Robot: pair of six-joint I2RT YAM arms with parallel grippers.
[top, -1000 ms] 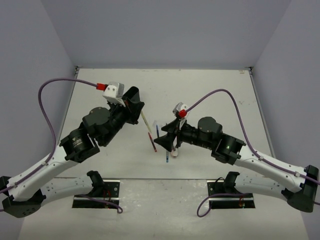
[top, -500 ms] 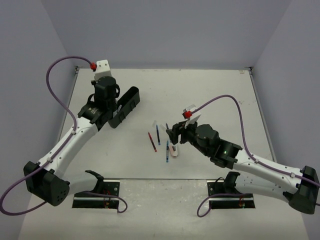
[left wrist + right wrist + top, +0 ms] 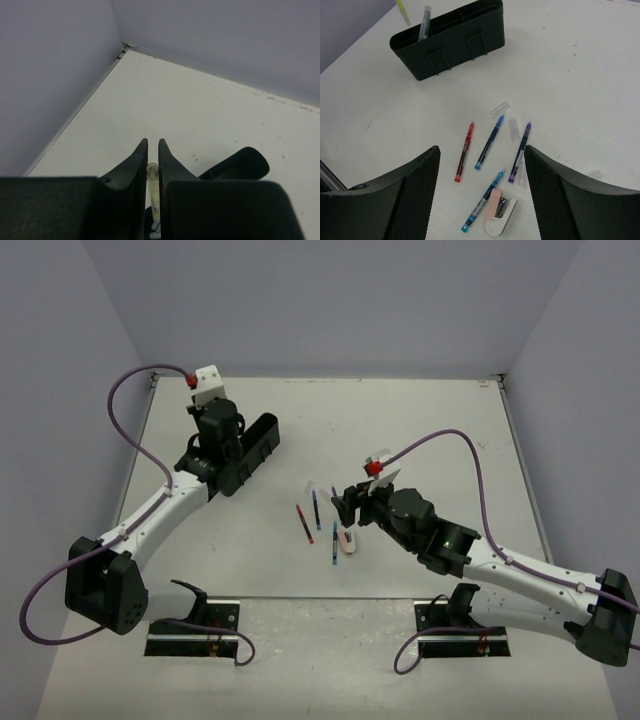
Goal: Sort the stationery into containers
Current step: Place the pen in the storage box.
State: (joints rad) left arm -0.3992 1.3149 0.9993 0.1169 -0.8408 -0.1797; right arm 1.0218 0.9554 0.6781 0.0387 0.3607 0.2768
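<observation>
The right pincer (image 3: 481, 150) hangs released above the loose stationery on the desk (image 3: 580, 75), far nearer to it than the left arm. The red pen (image 3: 464, 152), blue pen (image 3: 489, 142) and purple pen (image 3: 520, 152) lie side by side just ahead of and below its gap. Their long axes run away from the wrist, so the fingers would close across a barrel (little wrist turn needed, I judge). A teal pen (image 3: 482, 207) and a pink-white block (image 3: 499, 216) lie closer in. The organiser tray (image 3: 450, 42) stands well beyond them, and over it the left pincer (image 3: 152, 142) is clenched on a pale pen (image 3: 151, 182).
</observation>
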